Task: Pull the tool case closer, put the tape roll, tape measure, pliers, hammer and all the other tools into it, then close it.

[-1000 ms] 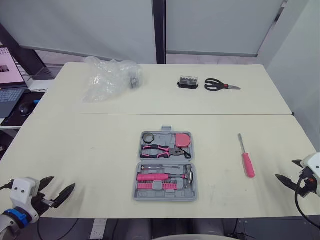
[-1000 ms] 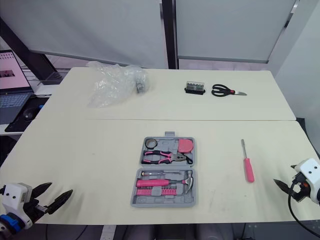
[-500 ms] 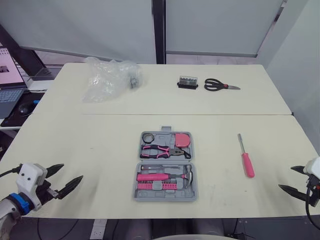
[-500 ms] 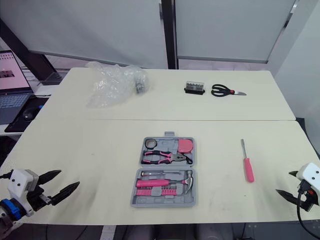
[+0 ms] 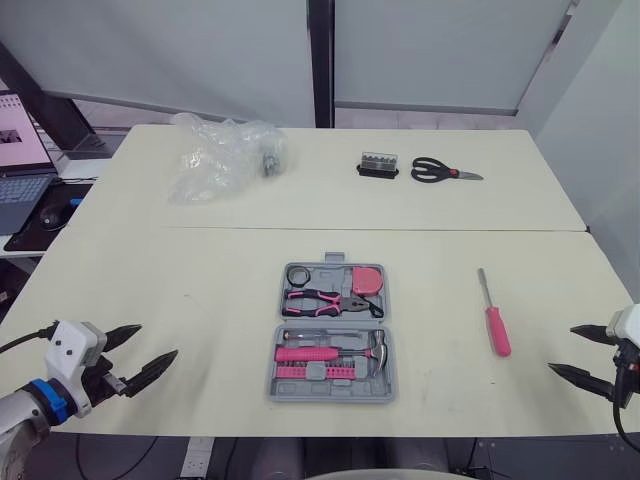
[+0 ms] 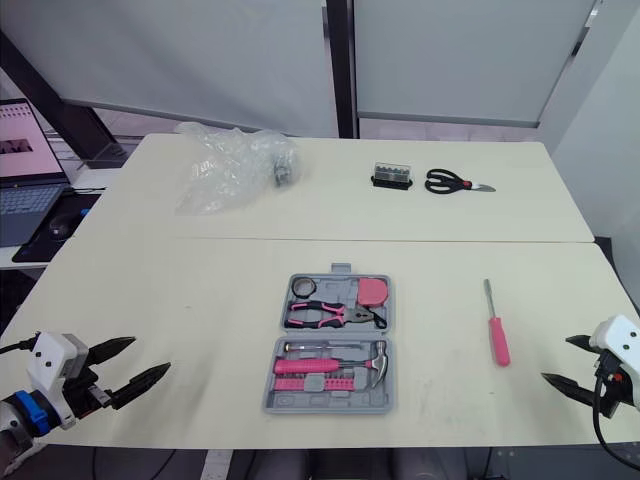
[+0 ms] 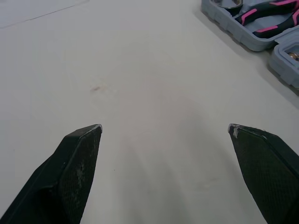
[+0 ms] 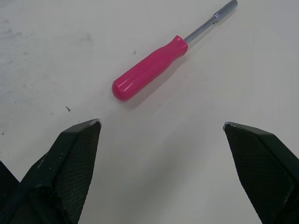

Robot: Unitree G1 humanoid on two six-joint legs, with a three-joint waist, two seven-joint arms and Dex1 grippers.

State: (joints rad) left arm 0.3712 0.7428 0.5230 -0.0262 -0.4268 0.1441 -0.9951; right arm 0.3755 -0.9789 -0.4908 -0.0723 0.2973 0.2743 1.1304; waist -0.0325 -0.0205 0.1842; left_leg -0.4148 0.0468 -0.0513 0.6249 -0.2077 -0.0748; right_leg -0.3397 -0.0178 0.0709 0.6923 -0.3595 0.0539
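Note:
The grey tool case [image 5: 331, 333] lies open at the table's near middle. Its far half holds a tape roll [image 5: 297, 275], a pink tape measure [image 5: 365, 280] and pliers [image 5: 325, 301]; its near half holds a pink-handled hammer [image 5: 330, 352]. A pink screwdriver [image 5: 494, 320] lies on the table right of the case, also in the right wrist view [image 8: 159, 65]. My left gripper [image 5: 143, 351] is open over the near left of the table, well left of the case. My right gripper [image 5: 579, 355] is open at the near right edge, a little right of the screwdriver.
At the far side lie black scissors [image 5: 443, 171], a small bit holder [image 5: 378, 164] and a crumpled clear plastic bag [image 5: 218, 153]. A laptop [image 5: 20, 150] and mouse sit on a side desk at far left. A seam crosses the table [image 5: 200, 290] behind the case.
My left gripper has moved forward and rightward over the table's near left. My right gripper has shifted slightly inward and upward at the near right edge. The tools and the case have not moved.

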